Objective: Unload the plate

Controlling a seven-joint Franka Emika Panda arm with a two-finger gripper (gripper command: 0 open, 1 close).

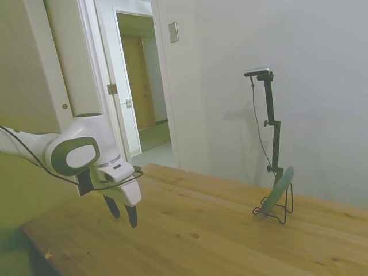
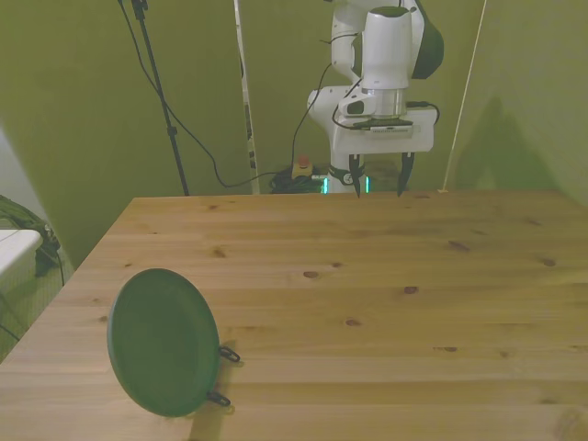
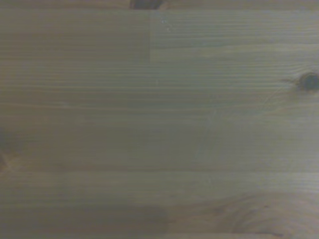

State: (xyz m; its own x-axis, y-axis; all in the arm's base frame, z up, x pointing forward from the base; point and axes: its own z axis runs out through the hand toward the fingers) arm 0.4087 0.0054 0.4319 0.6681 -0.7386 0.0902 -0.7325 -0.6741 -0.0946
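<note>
A dull green plate (image 2: 163, 342) stands tilted on edge in a thin black wire rack (image 1: 277, 208) at the lower left of the front view. The white arm's gripper (image 2: 378, 180) hangs above the wooden table (image 2: 367, 303) at top centre, fingers apart and empty, well apart from the plate.

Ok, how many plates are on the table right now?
1: the green plate stands tilted in the black wire rack, near the table's front-left corner in the front view. None appear hidden.
</note>
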